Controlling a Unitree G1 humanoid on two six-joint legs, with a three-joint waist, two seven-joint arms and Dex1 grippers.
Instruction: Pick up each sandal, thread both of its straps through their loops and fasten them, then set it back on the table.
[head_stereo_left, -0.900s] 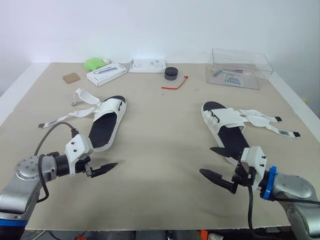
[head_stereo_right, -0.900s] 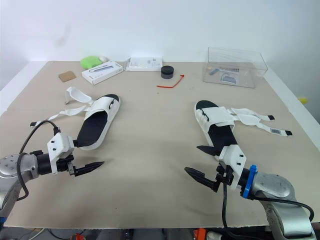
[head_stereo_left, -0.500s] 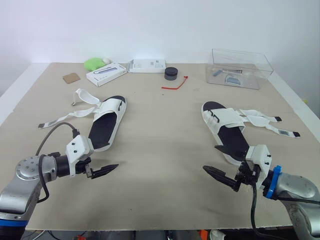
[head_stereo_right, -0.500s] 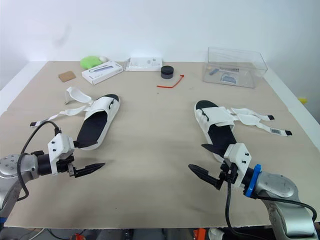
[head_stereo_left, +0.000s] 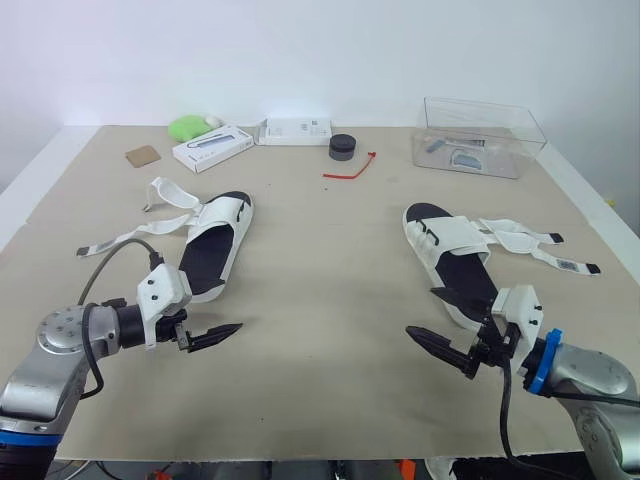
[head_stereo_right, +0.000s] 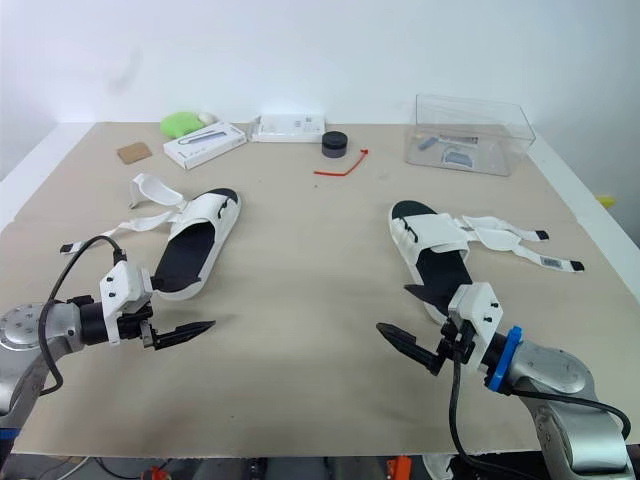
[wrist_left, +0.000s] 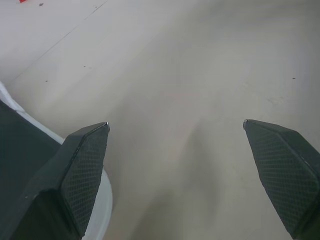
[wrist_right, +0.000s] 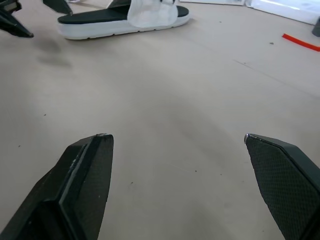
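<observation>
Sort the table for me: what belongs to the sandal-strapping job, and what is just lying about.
Job: left sandal, right sandal, both with straps lying loose.

Lying about: green object, angled white box, flat white box, black round object, red tie, clear plastic bin, brown square.

The table (head_stereo_left: 330, 300) looks matt and smooth, the box (head_stereo_left: 482, 132) clear glossy plastic, the right sandal (head_stereo_left: 462, 240) matt.
</observation>
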